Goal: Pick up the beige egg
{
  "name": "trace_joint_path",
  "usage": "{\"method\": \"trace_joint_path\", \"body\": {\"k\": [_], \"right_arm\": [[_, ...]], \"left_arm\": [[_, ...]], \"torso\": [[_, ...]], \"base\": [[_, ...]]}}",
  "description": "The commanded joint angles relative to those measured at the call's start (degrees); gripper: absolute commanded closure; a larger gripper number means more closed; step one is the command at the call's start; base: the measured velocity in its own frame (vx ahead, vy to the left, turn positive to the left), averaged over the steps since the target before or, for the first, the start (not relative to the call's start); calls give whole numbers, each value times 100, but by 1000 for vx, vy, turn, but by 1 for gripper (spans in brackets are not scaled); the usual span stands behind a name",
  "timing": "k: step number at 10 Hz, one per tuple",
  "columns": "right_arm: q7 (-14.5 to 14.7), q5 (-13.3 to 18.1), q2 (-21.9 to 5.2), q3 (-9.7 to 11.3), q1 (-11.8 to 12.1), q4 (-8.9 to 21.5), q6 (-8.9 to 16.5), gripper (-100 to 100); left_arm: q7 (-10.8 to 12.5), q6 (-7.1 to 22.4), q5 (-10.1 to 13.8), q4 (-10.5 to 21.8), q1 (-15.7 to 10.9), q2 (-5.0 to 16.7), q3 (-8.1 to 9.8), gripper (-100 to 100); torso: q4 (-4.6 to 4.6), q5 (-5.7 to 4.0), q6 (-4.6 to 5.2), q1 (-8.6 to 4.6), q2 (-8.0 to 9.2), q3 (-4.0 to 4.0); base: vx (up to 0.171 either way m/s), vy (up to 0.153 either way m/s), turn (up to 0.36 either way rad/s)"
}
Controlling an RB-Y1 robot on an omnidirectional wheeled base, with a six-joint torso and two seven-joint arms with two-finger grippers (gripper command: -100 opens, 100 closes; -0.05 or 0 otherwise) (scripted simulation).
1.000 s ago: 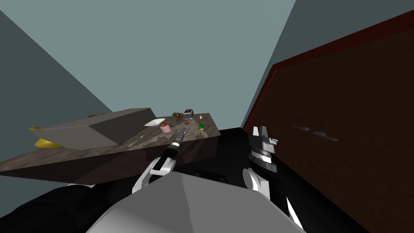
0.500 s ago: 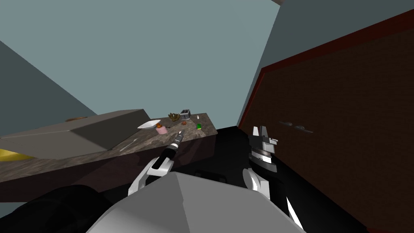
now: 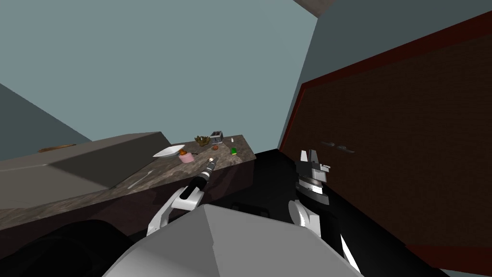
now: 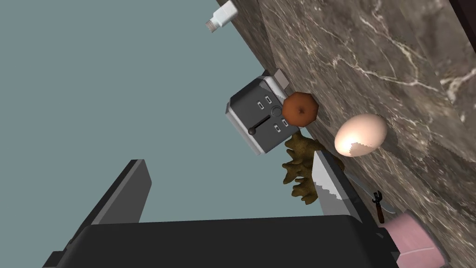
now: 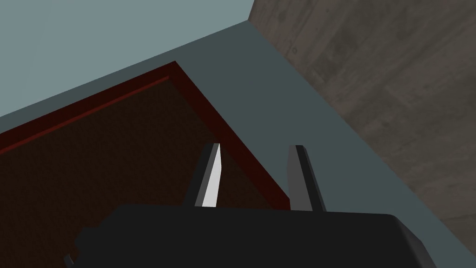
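Observation:
The beige egg (image 4: 360, 135) lies on the dark marbled counter (image 4: 409, 60), near its right end. My left gripper (image 4: 228, 158) is open and reaches over the counter edge. The egg sits just beyond the tip of one finger (image 4: 332, 186), outside the gap, and nothing is between the fingers. In the head view the left gripper (image 3: 210, 163) points at the pale egg (image 3: 211, 159). My right gripper (image 3: 310, 156) is held up beside the chest, near the dark red-framed wall panel, and its fingers (image 5: 209, 177) stand apart, holding nothing.
Behind the egg stand a grey toaster (image 4: 260, 116), a round brown item (image 4: 300, 108) and a brownish lump (image 4: 302, 172). A pink cup (image 4: 413, 237) stands close to the gripper. A white bowl (image 3: 168, 152), a green item (image 3: 234, 150) and a grey box (image 3: 86, 163) share the counter.
The whole head view has shifted, so I have turned or moved; the counter and its things now sit further left. My left arm still reaches toward the counter's right end. The right arm is unchanged.

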Motion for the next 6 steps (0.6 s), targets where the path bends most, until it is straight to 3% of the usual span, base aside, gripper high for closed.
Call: {"method": "trace_joint_path", "body": {"k": [1,6], "right_arm": [[0,0,0,0,0,0,0,0],[0,0,0,0,1,0,0,0]], "left_arm": [[-8,227,-10,-26,28,34,11,-100],[-16,904,-4,11,87,311,131,-100]], "torso": [[0,0,0,0,0,0],[-1,0,-2,0,-4,-2]], "base": [[21,20,-38],[26,18,-77]]}}
